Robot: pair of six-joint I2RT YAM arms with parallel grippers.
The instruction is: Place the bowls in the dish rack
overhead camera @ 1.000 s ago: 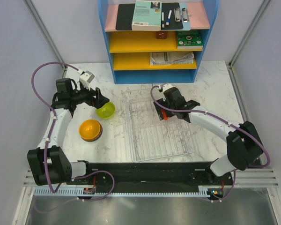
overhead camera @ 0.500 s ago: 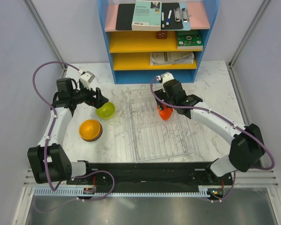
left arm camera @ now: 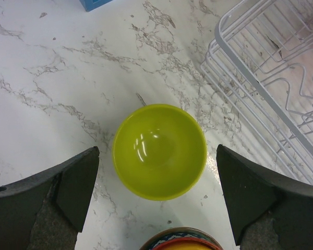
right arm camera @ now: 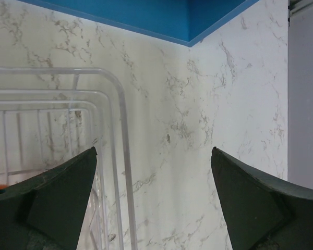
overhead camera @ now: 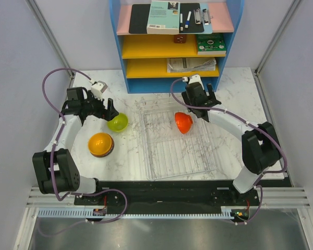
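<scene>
A lime-green bowl (overhead camera: 117, 122) (left arm camera: 159, 151) sits upright on the marble, left of the dish rack (overhead camera: 161, 156) (left arm camera: 271, 78). My left gripper (overhead camera: 107, 110) (left arm camera: 157, 149) hovers over it, open, with one finger on either side of the bowl and not touching it. An orange bowl (overhead camera: 100, 144) rests nested in a patterned one (left arm camera: 180, 240) nearer the front. A red-orange bowl (overhead camera: 183, 122) leans tilted inside the rack. My right gripper (overhead camera: 201, 99) (right arm camera: 154, 151) stands open and empty over the rack's far right corner (right arm camera: 117, 104).
The blue-and-yellow shelf unit (overhead camera: 172, 62) stands at the back, its blue base (right arm camera: 146, 15) just beyond the right gripper. White walls close in both sides. Bare marble (right arm camera: 208, 130) lies to the right of the rack.
My right arm has drawn back toward the shelf, uncovering the red-orange bowl that stays in the rack. The left gripper has shifted only slightly above the lime-green bowl.
</scene>
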